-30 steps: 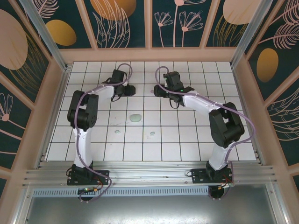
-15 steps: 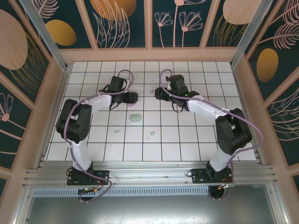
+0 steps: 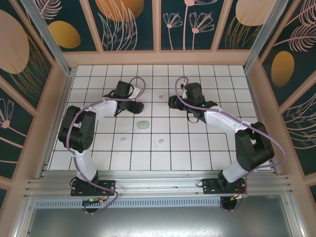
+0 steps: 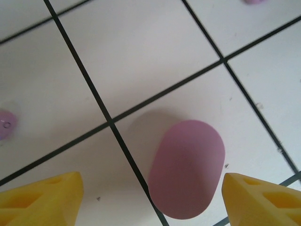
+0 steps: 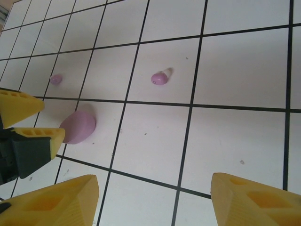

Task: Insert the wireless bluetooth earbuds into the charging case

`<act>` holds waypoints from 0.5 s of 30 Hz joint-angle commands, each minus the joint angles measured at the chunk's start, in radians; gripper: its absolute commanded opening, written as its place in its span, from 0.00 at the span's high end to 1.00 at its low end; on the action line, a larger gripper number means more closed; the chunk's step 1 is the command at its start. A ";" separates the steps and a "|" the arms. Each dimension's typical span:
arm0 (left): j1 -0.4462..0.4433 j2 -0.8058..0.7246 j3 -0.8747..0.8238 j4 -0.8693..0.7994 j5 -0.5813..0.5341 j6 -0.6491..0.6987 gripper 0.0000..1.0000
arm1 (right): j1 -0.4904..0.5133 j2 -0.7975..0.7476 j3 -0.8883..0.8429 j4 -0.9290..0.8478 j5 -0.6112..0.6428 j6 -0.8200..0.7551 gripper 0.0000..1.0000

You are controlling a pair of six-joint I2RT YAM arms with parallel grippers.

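The left gripper [image 3: 136, 105] hung low over the far half of the tiled table [image 3: 207, 148], a little left of its middle. Its jaws were spread wide and had hold of nothing. The purple charging case [image 4: 187, 168], a smooth oval, lay flat on the tiles between the gripper's yellow fingertips [image 4: 42, 197]. One finger stood well clear of the case. The other came very close to its side, and I couldn't tell whether it touched.

The right gripper [image 3: 172, 102] was over the far half as well, just right of the middle and facing the left one. Its jaws were apart and empty, with bare tile under the gap between its fingers [image 5: 254, 202].

None of the earbuds was in a case. One purple earbud [image 3: 161, 96] lay on the tiles between the two grippers, a touch nearer the far edge than either. The second purple earbud [image 5: 56, 79] lay near the purple charging case but apart from it, beside the left gripper.

The pale green charging case [image 3: 143, 124] sat closed near the middle of the table, on the near side of both grippers. One green earbud [image 3: 123, 138] lay nearer the near edge and to its left. The other green earbud [image 3: 161, 142] lay to its right. Both were loose on the tiles and well apart from each other.
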 commanded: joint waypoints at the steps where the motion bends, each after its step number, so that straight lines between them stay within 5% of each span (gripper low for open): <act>1: -0.007 0.046 0.015 -0.058 0.012 0.039 0.24 | -0.012 -0.036 -0.020 0.028 -0.034 0.019 0.35; 15: -0.024 0.077 0.027 -0.038 0.021 0.048 0.31 | -0.038 -0.045 -0.029 0.030 -0.071 0.031 0.35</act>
